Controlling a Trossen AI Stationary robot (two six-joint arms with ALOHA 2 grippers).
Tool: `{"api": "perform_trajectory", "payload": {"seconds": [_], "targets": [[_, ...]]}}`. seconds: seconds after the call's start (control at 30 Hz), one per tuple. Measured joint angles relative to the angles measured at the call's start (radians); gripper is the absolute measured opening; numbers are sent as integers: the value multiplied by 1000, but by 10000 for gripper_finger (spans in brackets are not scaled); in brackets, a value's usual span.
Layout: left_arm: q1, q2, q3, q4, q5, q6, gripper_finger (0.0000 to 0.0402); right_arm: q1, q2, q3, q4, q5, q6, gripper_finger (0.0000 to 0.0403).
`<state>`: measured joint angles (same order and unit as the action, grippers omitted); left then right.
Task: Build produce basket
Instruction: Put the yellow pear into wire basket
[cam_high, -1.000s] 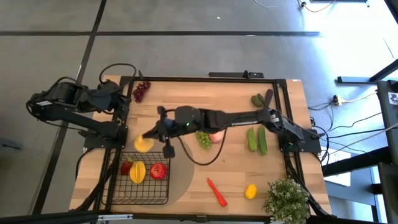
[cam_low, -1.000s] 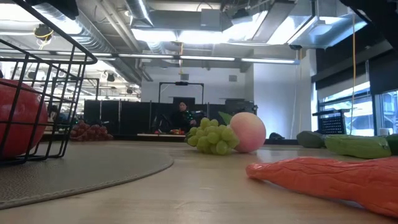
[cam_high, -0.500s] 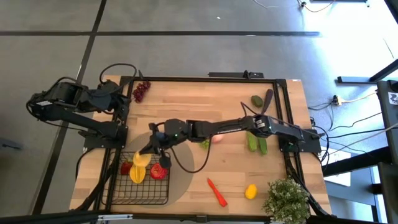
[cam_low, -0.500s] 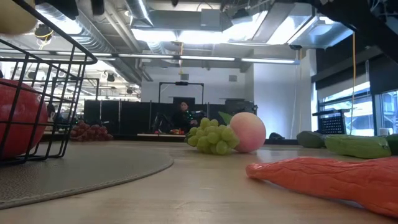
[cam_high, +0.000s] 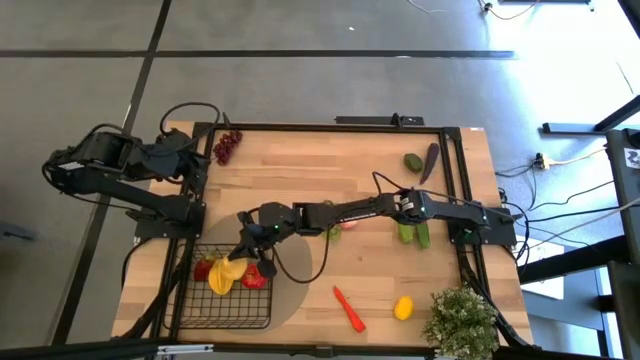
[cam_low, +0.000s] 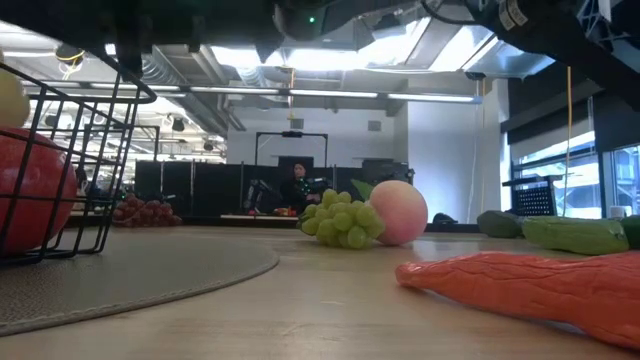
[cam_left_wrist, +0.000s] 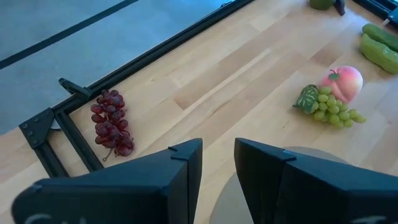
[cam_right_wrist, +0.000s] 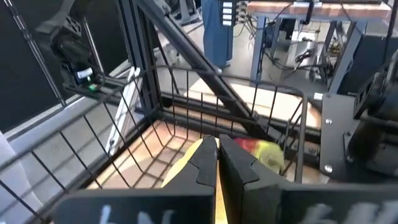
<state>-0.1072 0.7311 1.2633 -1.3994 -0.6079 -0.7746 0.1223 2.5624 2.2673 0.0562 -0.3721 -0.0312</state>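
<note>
The black wire basket (cam_high: 240, 312) stands on the round tan mat (cam_high: 296, 268) at the near left. It holds a red apple (cam_high: 256, 277), a yellow fruit (cam_high: 219, 282) and a red fruit (cam_high: 203, 268). My right gripper (cam_high: 248, 262) reaches in over the basket's far rim, shut on another yellow fruit (cam_high: 235, 267). This fruit shows pale above the apple (cam_low: 30, 190) in the low view. My left gripper (cam_left_wrist: 217, 165) waits open at the far left, near the purple grapes (cam_left_wrist: 112, 121). My right gripper has the yellow fruit at its shut fingertips; yellow shows right beside them (cam_right_wrist: 189, 163). The fingers hide which part they pinch. They come from the table's right, slanting a little downward. The fruit (cam_low: 8, 100) hangs inside the basket, above the fruits lying there.
Green grapes (cam_low: 340, 222) and a pink peach (cam_low: 400, 212) lie mid-table under my right arm. Two cucumbers (cam_high: 412, 230) lie at the right, an eggplant (cam_high: 430, 160) at the far right. A red chili (cam_high: 348, 308), a lemon (cam_high: 403, 307) and a potted plant (cam_high: 462, 320) lie near the front.
My right gripper, still shut, has gone down and toward the table's near edge. It carried the yellow fruit from above the mat's far edge, over the basket's rim and down inside the basket. The arm has stretched out lower across the table.
</note>
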Motion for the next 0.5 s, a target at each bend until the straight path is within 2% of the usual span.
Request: {"api": "perform_trajectory", "payload": {"seconds": [0.23, 0.5], "targets": [[0, 0, 0, 0, 0, -1, 84, -2, 30, 0, 16, -18, -13, 0], [0, 0, 0, 0, 0, -4, 84, -3, 33, 0, -83, -23, 3, 0]]}}
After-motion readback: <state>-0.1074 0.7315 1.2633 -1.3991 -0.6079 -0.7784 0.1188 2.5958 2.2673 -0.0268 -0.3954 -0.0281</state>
